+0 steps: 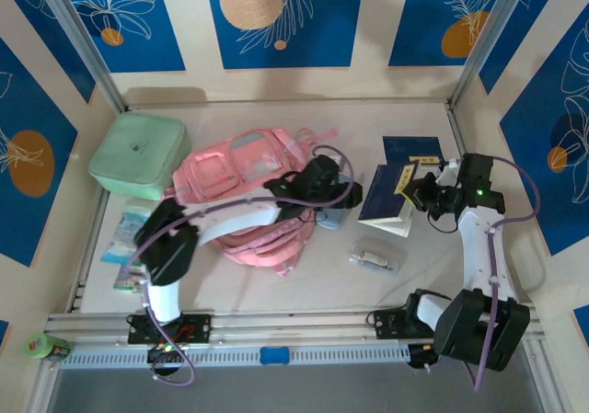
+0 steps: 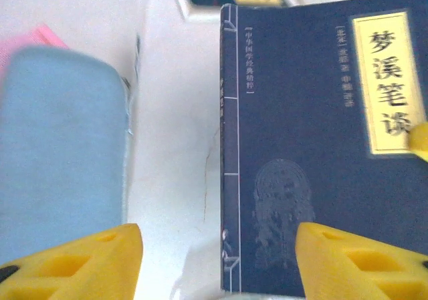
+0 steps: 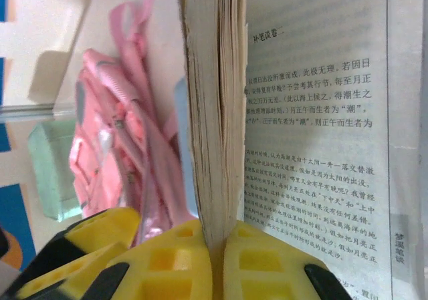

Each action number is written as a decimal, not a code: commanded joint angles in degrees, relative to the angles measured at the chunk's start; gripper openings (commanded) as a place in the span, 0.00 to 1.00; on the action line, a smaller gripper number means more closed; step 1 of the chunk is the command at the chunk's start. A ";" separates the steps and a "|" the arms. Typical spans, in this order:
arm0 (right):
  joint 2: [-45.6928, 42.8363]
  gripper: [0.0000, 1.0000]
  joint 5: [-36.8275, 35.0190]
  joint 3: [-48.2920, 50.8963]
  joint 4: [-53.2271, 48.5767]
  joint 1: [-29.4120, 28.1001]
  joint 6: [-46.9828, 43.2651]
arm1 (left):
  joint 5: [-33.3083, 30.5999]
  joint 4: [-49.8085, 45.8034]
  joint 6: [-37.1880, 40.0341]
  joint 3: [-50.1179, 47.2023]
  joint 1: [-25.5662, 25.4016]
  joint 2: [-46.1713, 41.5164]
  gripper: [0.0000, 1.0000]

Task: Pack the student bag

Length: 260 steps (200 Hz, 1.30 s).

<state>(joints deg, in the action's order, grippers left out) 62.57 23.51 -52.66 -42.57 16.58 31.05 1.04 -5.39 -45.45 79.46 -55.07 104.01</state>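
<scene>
The student bag (image 1: 244,188), a soft pink backpack, lies flat left of the table's middle; it also shows in the right wrist view as the student bag (image 3: 114,133). My left gripper (image 1: 342,192) reaches over the bag's right side. It stands open (image 2: 221,266), its yellow fingertips (image 2: 87,260) straddling bare table and the spine of a dark blue book (image 2: 321,153). A grey-blue pencil case (image 2: 60,153) lies just left of it. My right gripper (image 1: 411,192) is shut on that book (image 1: 388,201): its jaws (image 3: 217,260) pinch a sheaf of pages (image 3: 214,113), with a printed page open to the right.
A mint-green lidded box (image 1: 140,154) stands at the back left. A second dark blue book (image 1: 411,148) lies behind the held one. A clear packet (image 1: 377,257) rests near the front, right of the bag. Booklets and a tissue pack (image 1: 129,234) lie at the left edge.
</scene>
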 commanded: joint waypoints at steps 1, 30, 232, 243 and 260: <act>-2.00 0.03 6.89 -3.80 -2.06 -3.86 0.78 | 3.33 1.34 0.68 -8.03 2.79 -8.92 0.65; -2.09 0.03 6.88 -6.51 0.25 -13.44 3.66 | 9.25 5.12 -0.71 -17.86 6.52 -20.36 0.72; 11.53 0.03 15.52 -3.79 42.06 -38.32 21.27 | 18.88 28.08 -12.19 -35.98 18.06 -38.34 0.70; 12.16 0.03 15.32 -4.24 40.99 -38.24 20.25 | 18.67 26.91 -11.53 -35.40 18.00 -38.52 0.65; 12.96 0.03 14.92 -4.33 40.59 -38.39 18.80 | 18.50 25.80 -10.79 -35.14 18.02 -38.58 0.56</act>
<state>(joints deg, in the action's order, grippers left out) 74.65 37.74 -57.10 -3.44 -21.41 51.48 17.85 17.78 -57.01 42.35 -37.34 65.98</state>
